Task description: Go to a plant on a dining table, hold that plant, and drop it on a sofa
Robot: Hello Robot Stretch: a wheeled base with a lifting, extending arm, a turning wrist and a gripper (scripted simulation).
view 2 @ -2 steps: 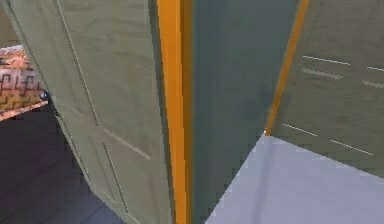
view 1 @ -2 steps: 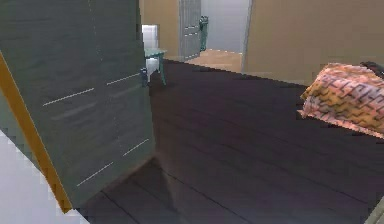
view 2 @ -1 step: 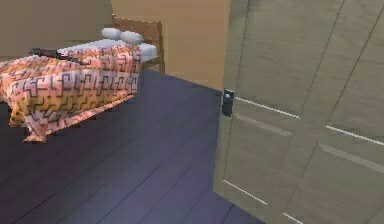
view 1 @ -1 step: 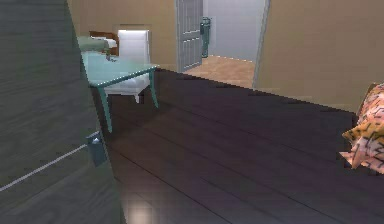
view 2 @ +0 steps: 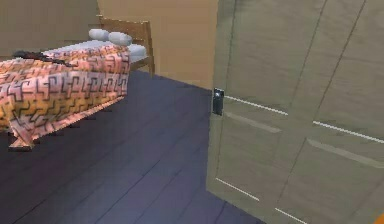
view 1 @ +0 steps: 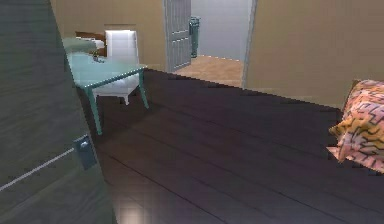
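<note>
Pincer state & arm pose: can't tell. Nearest me, 1 door leaf (view 2: 300, 110), cut off at the edges. 1 bed (view 2: 65, 85) w/ patterned cover, 2 pillows (view 2: 110, 37). Ahead: 1 teal table (view 1: 110, 72), 1 white chair (view 1: 122, 55). Pale blob (view 1: 82, 48) on the table too vague to call the plant.

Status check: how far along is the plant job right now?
Done: no step yet. In hand: the search; the robot is in a bedroom, patterned bed alongside, a teal table and white chair ahead. Left: go out, likely through the open doorway, find the plant, hold it, drop it on a sofa.
</note>
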